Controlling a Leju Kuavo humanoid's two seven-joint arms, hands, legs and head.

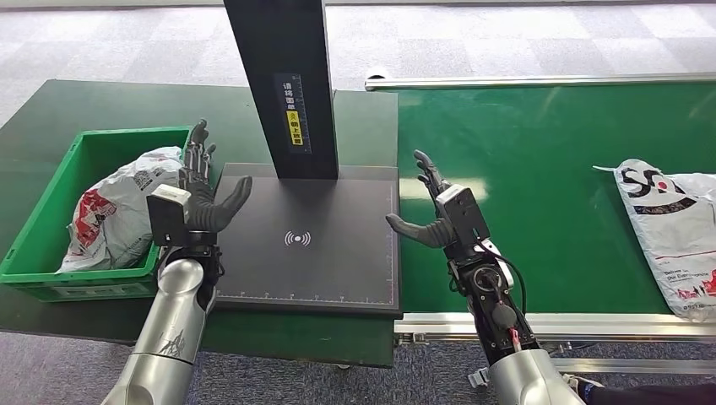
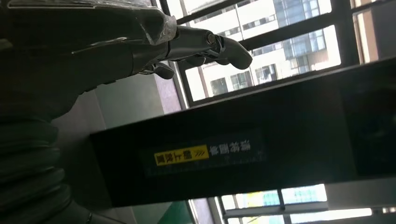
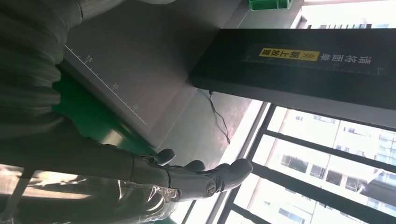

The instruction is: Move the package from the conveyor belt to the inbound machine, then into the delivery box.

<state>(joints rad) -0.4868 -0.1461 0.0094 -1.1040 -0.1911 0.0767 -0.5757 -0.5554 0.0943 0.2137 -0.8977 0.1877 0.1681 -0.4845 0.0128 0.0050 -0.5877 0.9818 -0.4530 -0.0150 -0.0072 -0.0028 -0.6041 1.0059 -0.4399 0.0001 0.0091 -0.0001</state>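
Between the two raised hands the dark plate of the inbound machine point(image 1: 308, 240) is lying bare, with its black post point(image 1: 283, 84) rising beyond the fingers. The left hand point(image 1: 201, 198) and the right hand point(image 1: 432, 211) are both hovering with fingers spread wide, holding nothing. Just outside the left hand one package point(image 1: 127, 207) is already resting in the green delivery box point(image 1: 51, 219), so I judge that round finished. Well off to the outer side of the right hand another package point(image 1: 671, 228) is waiting on the green conveyor belt point(image 1: 540, 169); its far end is cut off by the picture's edge.
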